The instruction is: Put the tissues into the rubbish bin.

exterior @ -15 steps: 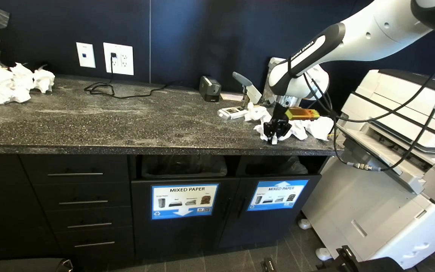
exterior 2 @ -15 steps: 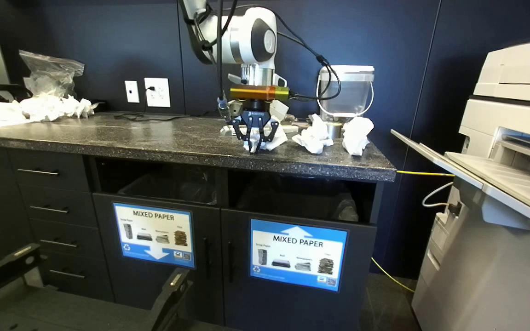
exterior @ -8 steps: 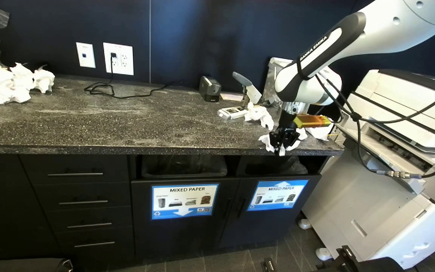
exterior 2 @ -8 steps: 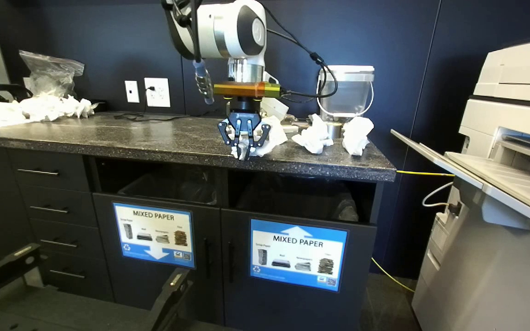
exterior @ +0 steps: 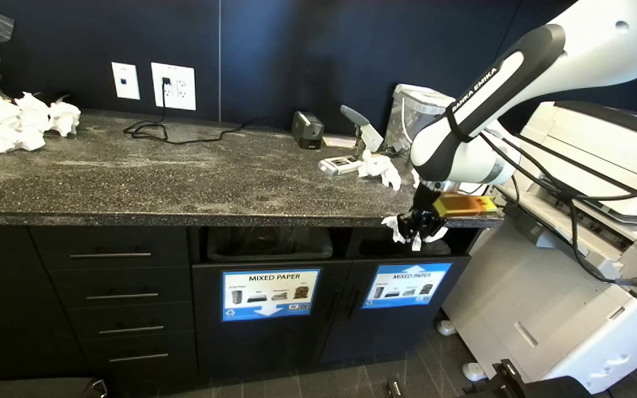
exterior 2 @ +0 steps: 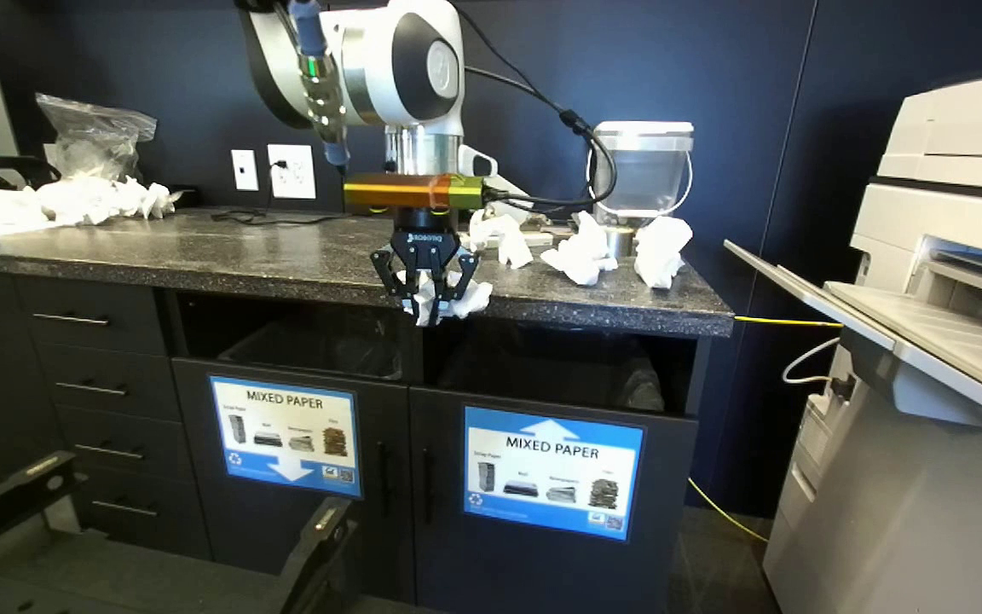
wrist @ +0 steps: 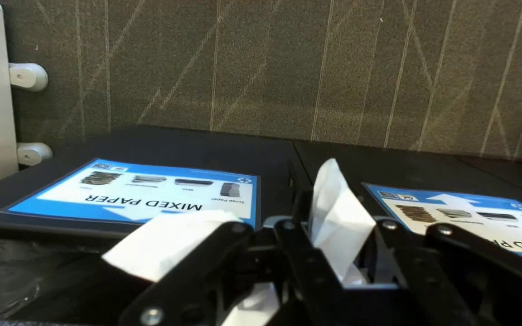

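Note:
Held in front of the countertop's edge, my gripper (exterior 2: 429, 309) is shut on a crumpled white tissue (exterior 2: 476, 300). Paper pokes out past the fingers in the wrist view, where one tissue tip (wrist: 340, 222) stands up between them. The rubbish bin (exterior 2: 555, 367), with its blue up-arrow sign, has its dark slot below and to the right of the gripper in this exterior view. From another angle the gripper (exterior: 417, 235) overlaps that slot. More tissues lie on the counter: one wad (exterior 2: 580, 251), one beside it (exterior 2: 661, 253), one by the stapler (exterior: 382, 170), and a heap (exterior: 14, 121) at the far end.
A similar bin (exterior 2: 312, 341) with a white-headed sign adjoins on the left in this exterior view. The counter's front edge (exterior 2: 593, 314) overhangs both slots. On top stand a clear lidded bucket (exterior 2: 643, 170), a stapler (exterior: 371, 137) and a pencil sharpener (exterior: 307, 131). A printer (exterior 2: 951, 256) stands alongside.
My gripper has carried its tissue off the countertop, forward past the front edge, and now overlaps the slot in an exterior view. The other tissues have stayed put.

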Controlling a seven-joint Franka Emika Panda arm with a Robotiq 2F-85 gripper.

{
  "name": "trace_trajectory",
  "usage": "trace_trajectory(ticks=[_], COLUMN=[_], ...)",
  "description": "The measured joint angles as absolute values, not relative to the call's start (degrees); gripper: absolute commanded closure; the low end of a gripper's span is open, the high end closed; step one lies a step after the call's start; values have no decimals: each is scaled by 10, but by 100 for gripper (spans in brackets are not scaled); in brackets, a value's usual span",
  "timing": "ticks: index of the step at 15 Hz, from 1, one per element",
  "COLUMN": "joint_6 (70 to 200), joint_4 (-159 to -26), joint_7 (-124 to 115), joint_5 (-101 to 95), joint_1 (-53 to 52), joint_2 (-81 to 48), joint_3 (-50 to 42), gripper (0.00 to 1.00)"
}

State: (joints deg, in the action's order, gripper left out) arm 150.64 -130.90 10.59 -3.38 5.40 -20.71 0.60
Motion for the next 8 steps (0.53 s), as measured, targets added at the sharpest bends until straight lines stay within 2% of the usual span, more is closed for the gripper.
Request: trace_trajectory(ticks=[8], joint_6=[1742], joint_4=[-1386], joint_7=[30], joint_5=[-36], joint_1=[5], joint_2=[-259], joint_3=[-22], gripper=[83])
